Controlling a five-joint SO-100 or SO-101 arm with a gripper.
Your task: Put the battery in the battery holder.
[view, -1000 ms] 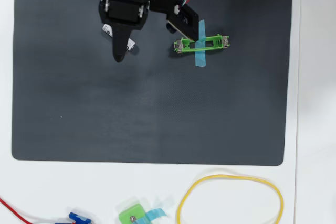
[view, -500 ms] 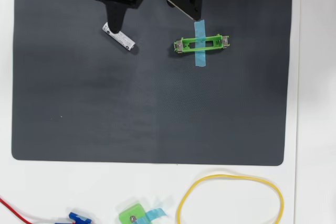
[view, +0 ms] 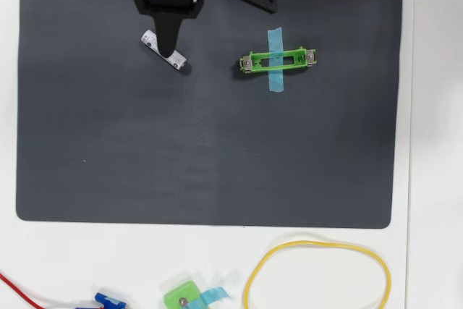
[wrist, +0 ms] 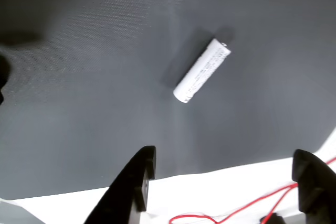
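Dark grey mat [view: 210, 150] on white table [view: 434, 179], yellow loop [view: 318, 274], red wire [view: 22, 293], small green piece [view: 181, 296]

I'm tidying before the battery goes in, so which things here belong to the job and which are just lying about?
Belongs: battery; battery holder; gripper, open, empty.

Lying about: yellow loop; small green piece; red wire; blue connector.

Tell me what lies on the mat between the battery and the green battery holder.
Nothing: in the overhead view, only bare dark mat separates the battery from the battery holder.
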